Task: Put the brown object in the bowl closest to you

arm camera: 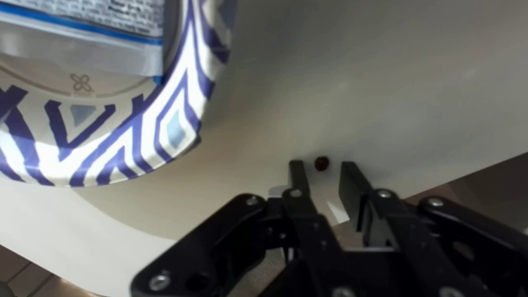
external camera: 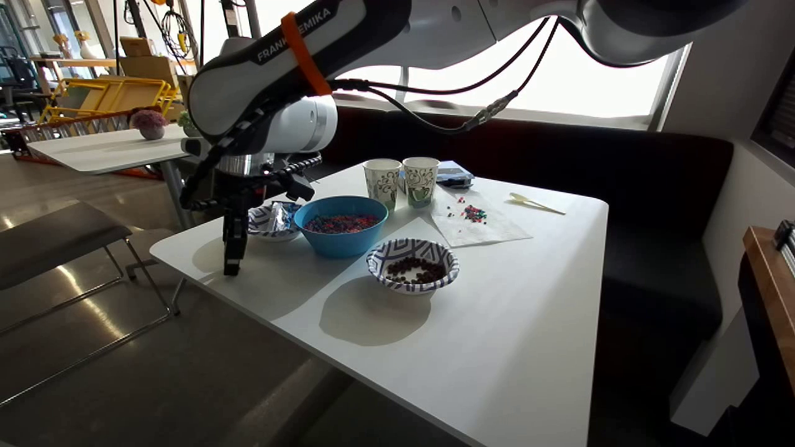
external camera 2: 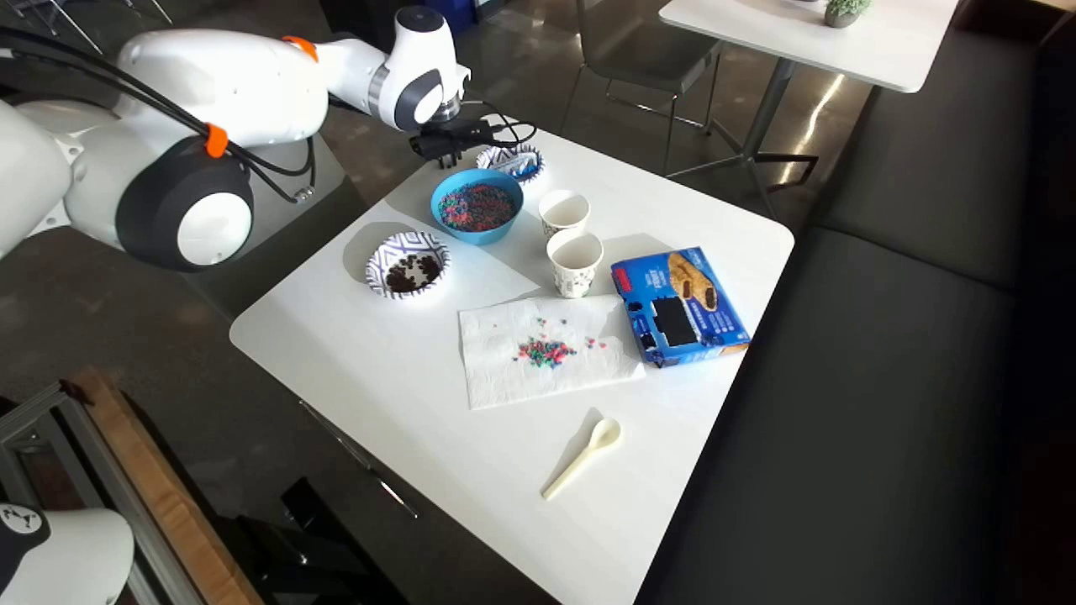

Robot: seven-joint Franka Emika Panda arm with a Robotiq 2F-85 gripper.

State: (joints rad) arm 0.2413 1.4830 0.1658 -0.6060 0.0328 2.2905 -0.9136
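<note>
Close by the table's (external camera: 515,310) left corner in an exterior view, the gripper (external camera: 231,267) is held low, its fingers parted; whether the table is touched by them cannot be told. And the brown bead (arm camera: 321,163)? Too small to be made out in the exterior views, but caught by the wrist view: near the table's edge, between the fingertips, a gap seen on either side. There, the packet bowl (arm camera: 181,119) is cut off by the frame, along with the packet (arm camera: 82,39) inside; in an exterior view it is partly hidden behind the blue bowl (external camera: 341,247). A table corner is cut off at the bottom of both exterior views.

Now the containers: tiny multicoloured beads (external camera 2: 477,207) are held in the blue bowl. Farther from the left corner, a like-patterned bowl (external camera: 413,247) is spread with dark brown beads (external camera: 428,272). Toward the far corner, two paper cups (external camera: 420,186) are seen upright, bottoms hard to make out, a box (external camera: 454,169) partly hidden behind.
</note>
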